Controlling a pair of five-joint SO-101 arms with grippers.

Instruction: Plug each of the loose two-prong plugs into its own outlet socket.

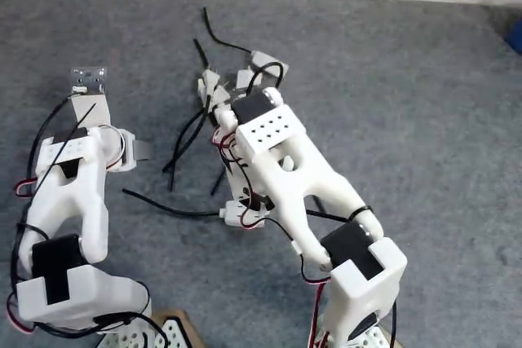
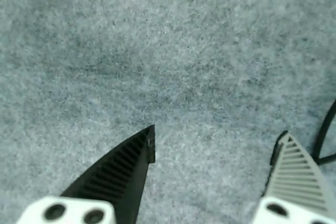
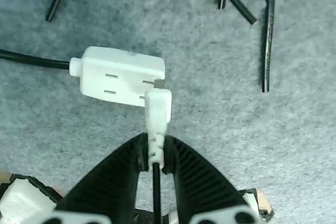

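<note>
Right wrist view: right gripper [image 3: 156, 153] clenched on white plug [image 3: 157, 111], 1 prong touching outlet block [image 3: 118, 74], insertion unclear. Left gripper [image 2: 218, 135] released above carpet [image 2: 157, 51]. High view: right arm [image 1: 285, 165] overlaps outlet block; carpet extends wide rightward.

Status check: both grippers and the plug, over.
Right gripper shut on white plug, prong tip at outlet block. Left gripper open over carpet. Loose black cords nearby, none blocking.

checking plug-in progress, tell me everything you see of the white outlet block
The white outlet block is a rounded, plastic-looking bar lying on the grey carpet, with slot pairs on its visible face. A black cord leaves one end. At the other, a white plug, held in the right end effector, meets it, a prong showing.
</note>
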